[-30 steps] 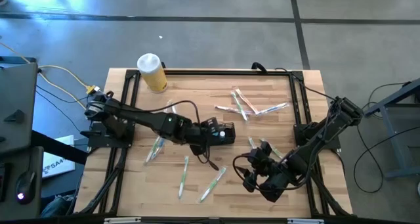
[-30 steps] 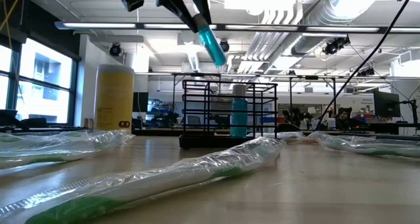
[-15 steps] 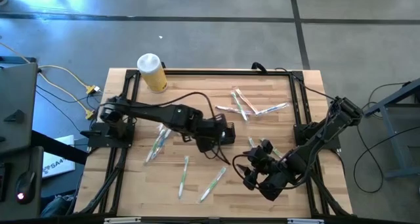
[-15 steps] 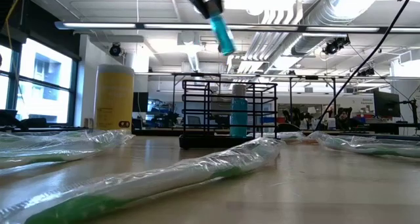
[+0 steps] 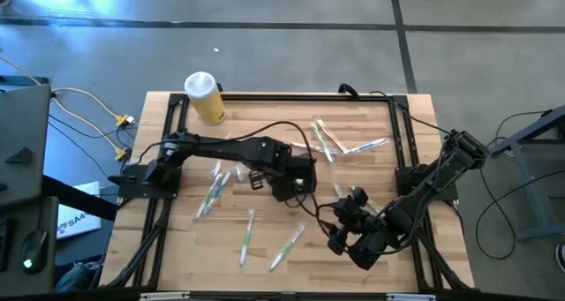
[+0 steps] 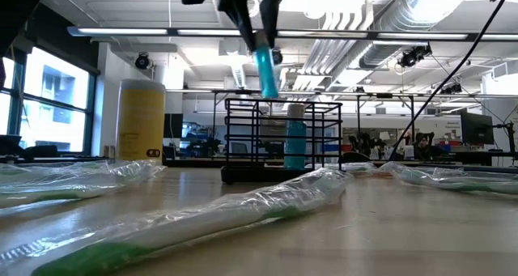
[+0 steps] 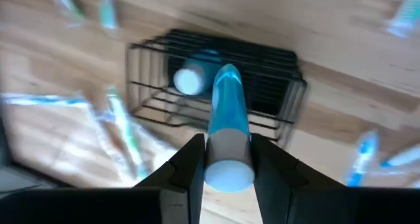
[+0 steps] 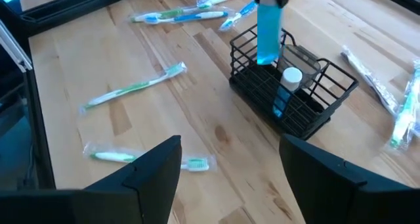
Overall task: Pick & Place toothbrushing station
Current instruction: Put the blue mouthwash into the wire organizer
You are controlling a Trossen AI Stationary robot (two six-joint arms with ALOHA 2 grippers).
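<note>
Caddy (image 5: 300, 175), black wire mesh, sits upright approx mid tabletop (image 5: 265, 248), a bit toward the right side. Inside it already: one blue tube w/ a white cap (image 8: 286, 86), standing in a compartment.

Left hand (image 7: 228, 159) hangs right over the caddy, fingers (image 7: 190, 161) pinching a second blue tube (image 7: 227, 122) near its white cap end, the blue end pointing down at the caddy. In the low view that tube (image 6: 265, 65) is nearly upright, its lower tip just above the caddy's top rim (image 6: 283, 103), not inside yet.

Right hand (image 8: 230, 165) is off to the side, near the front right of the tabletop, fingers spread wide, nothing in them; well apart from the caddy.

Wrapped toothbrushes lie scattered flat: a cluster behind the caddy (image 5: 331, 142), a few in front and left of it (image 5: 247, 235). Yellow canister w/ white lid (image 5: 205, 98) stands at the back left corner.
</note>
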